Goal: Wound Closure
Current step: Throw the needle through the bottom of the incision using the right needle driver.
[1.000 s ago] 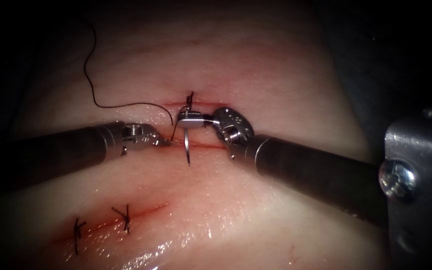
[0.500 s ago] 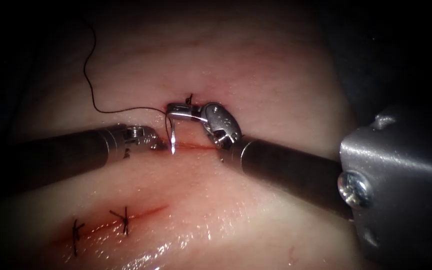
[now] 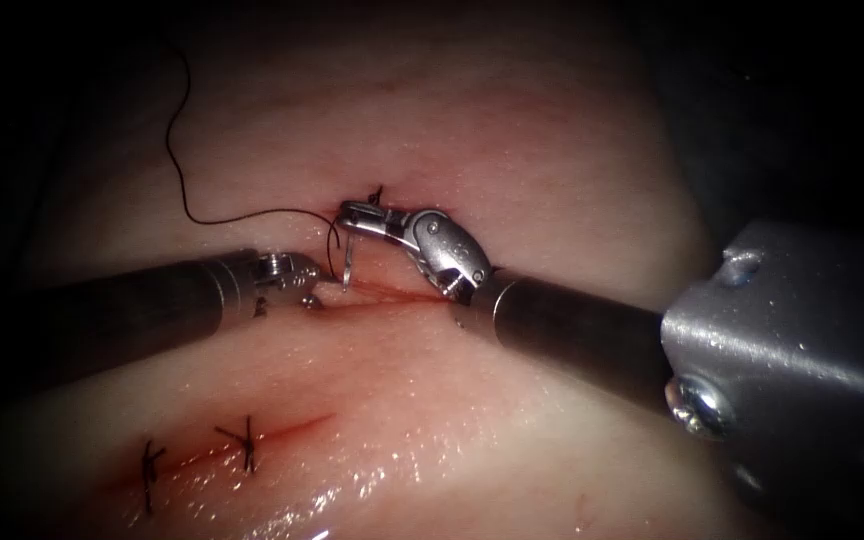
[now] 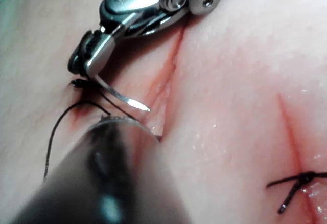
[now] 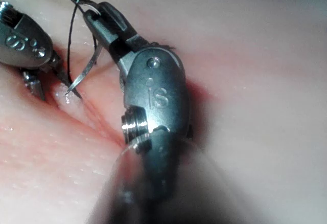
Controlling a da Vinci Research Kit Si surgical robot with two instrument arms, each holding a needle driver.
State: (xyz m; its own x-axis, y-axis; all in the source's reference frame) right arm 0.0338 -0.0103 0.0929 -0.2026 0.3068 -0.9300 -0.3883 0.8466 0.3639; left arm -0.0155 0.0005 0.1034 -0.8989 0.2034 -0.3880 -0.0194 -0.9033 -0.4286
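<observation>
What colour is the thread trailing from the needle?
Black thread, clearest in the endoscope view, trailing from the needle.

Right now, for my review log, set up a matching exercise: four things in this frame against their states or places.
Things:
1. needle
2. right arm's tool
3. left arm's tool
4. tied stitches

States:
A. on the lower cut, knotted
B. tip free of the tissue, pointing at the upper cut
C. holds the needle near its thread end
D. at the upper cut's left end, against the tissue

Pairs: 1-B, 2-C, 3-D, 4-A
</observation>
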